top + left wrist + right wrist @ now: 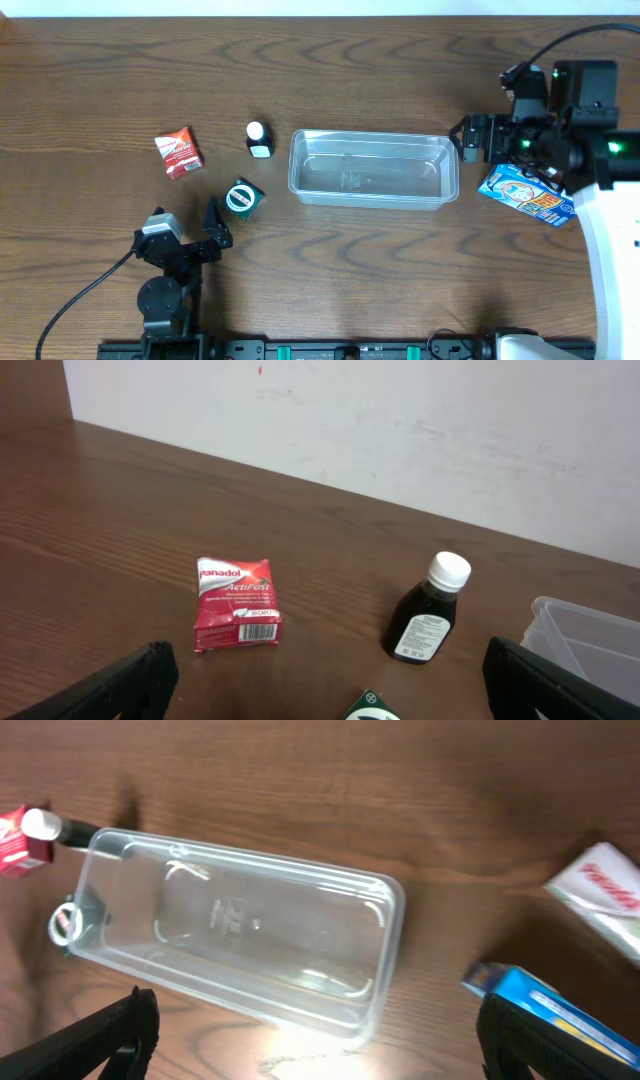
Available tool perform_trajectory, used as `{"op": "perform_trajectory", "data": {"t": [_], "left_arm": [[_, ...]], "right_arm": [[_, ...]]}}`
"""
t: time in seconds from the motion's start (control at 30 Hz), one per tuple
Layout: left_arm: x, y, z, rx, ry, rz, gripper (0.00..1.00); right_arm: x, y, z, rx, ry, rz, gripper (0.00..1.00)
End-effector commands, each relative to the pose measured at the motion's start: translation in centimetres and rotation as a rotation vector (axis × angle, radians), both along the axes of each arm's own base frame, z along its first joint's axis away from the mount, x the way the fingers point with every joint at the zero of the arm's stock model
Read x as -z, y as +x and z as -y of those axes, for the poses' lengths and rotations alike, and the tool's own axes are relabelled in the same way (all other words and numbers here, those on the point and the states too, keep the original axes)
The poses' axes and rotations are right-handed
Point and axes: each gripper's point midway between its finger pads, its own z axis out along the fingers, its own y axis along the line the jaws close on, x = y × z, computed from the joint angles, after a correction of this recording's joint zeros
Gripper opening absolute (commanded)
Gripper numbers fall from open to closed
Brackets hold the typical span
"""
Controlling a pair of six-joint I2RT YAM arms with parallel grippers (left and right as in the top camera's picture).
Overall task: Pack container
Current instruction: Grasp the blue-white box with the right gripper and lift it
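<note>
Two pincers, both spread wide, neither holding anything.

Container [400,170]: clear tub, upright, nothing inside, lying lengthwise near the middle of the counter [330,60].

Right pincer [468,140]: hangs at the tub's right short end, well above the rim. It does not touch the tub. In the right wrist view the tub lies tilted across the frame below the pincer, its near rim between the two spread fingers [110,1035].

Left pincer [187,217]: low on the left side of the counter, well apart from the tub. The tub sits off to its right and farther back; only one corner shows at the right edge of the left wrist view.

Other items:
- red box [178,152], flat, far left
- dark bottle [259,140], white cap, standing near the tub's left end
- green box [243,198], between left pincer and tub
- blue packet [525,195], near the tub's right end, partly under the right arm
</note>
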Motion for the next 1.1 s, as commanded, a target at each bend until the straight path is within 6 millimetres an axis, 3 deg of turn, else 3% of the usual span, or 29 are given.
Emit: {"op": "perform_trajectory", "data": {"t": [0.0, 0.1, 0.17, 0.3, 0.47, 0.6, 1.07], "left_arm": [[1.8, -0.1, -0.3, -0.014, 0.004, -0.057, 0.98], [1.8, -0.1, -0.3, -0.014, 0.004, -0.057, 0.98], [1.8, -0.1, -0.3, -0.014, 0.004, -0.057, 0.98], [1.8, -0.1, -0.3, -0.014, 0.004, -0.056, 0.98], [1.8, -0.1, -0.3, -0.014, 0.004, -0.057, 0.98], [1.8, -0.1, -0.3, -0.014, 0.004, -0.057, 0.98], [1.8, -0.1, -0.3, -0.014, 0.004, -0.057, 0.98]], "right_arm": [[-0.1, 0.7, 0.7, 0.091, 0.048, -0.023, 0.99], [1.3, 0.1, 5.8, 0.462, -0.009, -0.119, 0.99], [2.3, -2.0, 10.0, 0.791, -0.059, -0.196, 0.99], [3.1, -4.6, 14.1, 1.157, -0.052, -0.247, 0.99], [4.9, -5.3, 15.3, 1.402, 0.058, -0.273, 0.95], [6.4, -4.5, 15.7, 1.421, 0.076, -0.257, 0.96], [14.7, -3.3, 15.7, 1.438, 0.055, -0.356, 0.98]]}}
